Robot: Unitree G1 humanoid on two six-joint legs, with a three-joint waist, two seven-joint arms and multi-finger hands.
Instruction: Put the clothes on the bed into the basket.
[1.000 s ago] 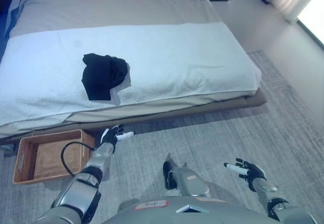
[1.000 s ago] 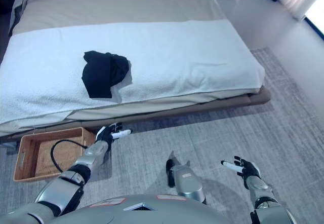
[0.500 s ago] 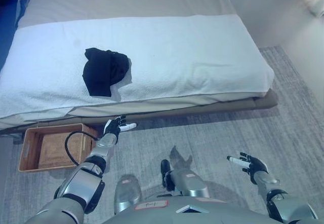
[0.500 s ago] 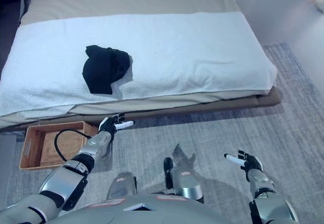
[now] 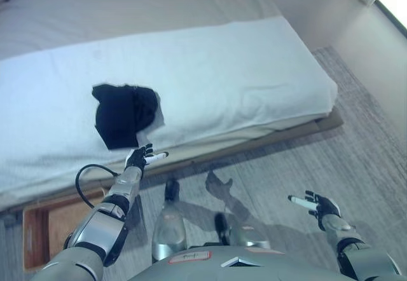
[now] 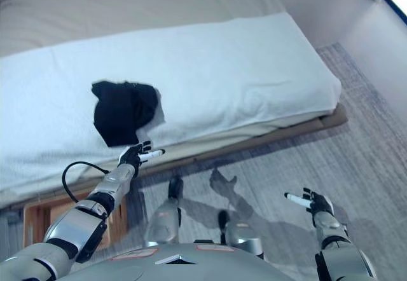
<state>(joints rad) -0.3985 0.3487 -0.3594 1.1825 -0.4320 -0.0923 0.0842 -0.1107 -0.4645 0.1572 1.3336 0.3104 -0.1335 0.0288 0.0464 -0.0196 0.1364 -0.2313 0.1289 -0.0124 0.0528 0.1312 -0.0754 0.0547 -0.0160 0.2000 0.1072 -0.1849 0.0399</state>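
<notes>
A crumpled black garment [image 5: 122,114] is lying on the white-blanketed bed [image 5: 241,71], the spread left hand [image 5: 139,158] reaching just below it, the spread right hand [image 5: 320,204] hovering over grey carpet [image 5: 356,147], the brown wicker basket [image 5: 38,236] sitting lower left.

A grey woven rug [image 5: 356,135] is seen covering the floor in front of the bed, reaching toward the right. Beyond the rug's far edge, a smooth pale floor [image 5: 318,7] is shown at the upper right, running alongside the bed. A white cover [image 6: 241,71] is spread across the near part of the mattress, and a beige sheet [image 5: 140,7] is seen beyond it.
</notes>
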